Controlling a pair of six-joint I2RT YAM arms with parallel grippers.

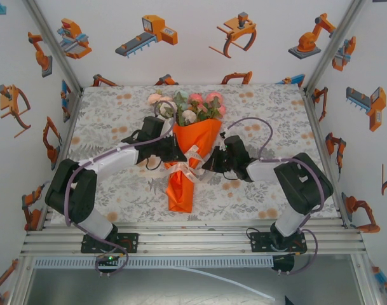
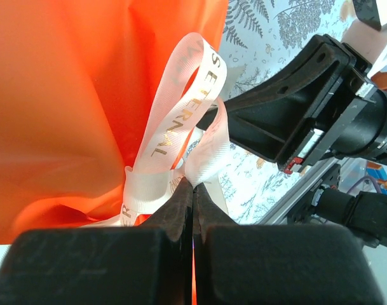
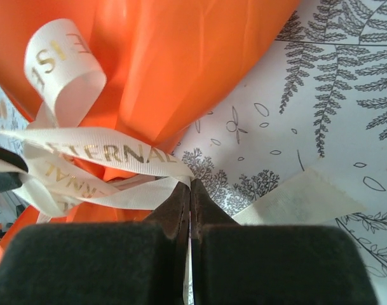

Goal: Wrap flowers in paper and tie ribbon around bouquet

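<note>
The bouquet [image 1: 192, 152] lies mid-table, an orange paper [image 2: 60, 95] cone with pink, peach and white flowers [image 1: 193, 107] at its far wide end. A cream ribbon [image 1: 192, 160] with gold lettering is wound round its waist. My left gripper [image 1: 175, 155] is at the cone's left side, shut on a ribbon [image 2: 174, 121] loop at its tips [image 2: 193, 185]. My right gripper [image 1: 209, 164] is at the cone's right side, shut on another stretch of ribbon [image 3: 110, 152] at its tips [image 3: 190, 183]. A loose ribbon end [image 3: 295, 197] lies on the cloth.
The tablecloth [image 1: 117, 121] carries a grey-and-orange leaf print. White walls with robot pictures enclose the table on three sides. The aluminium front rail [image 1: 193, 241] runs along the near edge. The right arm's housing [image 2: 307, 101] sits close beside the left wrist view's ribbon.
</note>
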